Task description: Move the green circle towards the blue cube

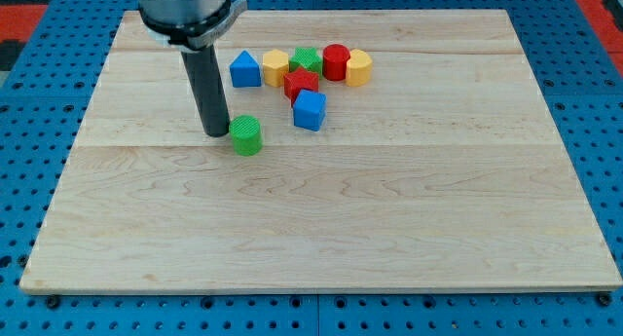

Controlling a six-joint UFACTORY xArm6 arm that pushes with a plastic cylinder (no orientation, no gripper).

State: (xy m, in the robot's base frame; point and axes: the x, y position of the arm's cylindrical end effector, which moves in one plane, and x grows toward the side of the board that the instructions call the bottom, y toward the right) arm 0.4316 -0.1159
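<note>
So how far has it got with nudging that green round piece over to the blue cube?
Done: my tip sits right beside the green circle, on the view's left of it, ready to push. In hand: the push itself; whether tip and circle touch is hard to tell. Left: a clear gap remains between the circle and the blue cube, which lies up and to the view's right.

Bright, even light from overhead. Focus sharp across my wooden board (321,239); blocks throw only small soft shadows. Faint sheen along the board's top edge. No blur.
</note>
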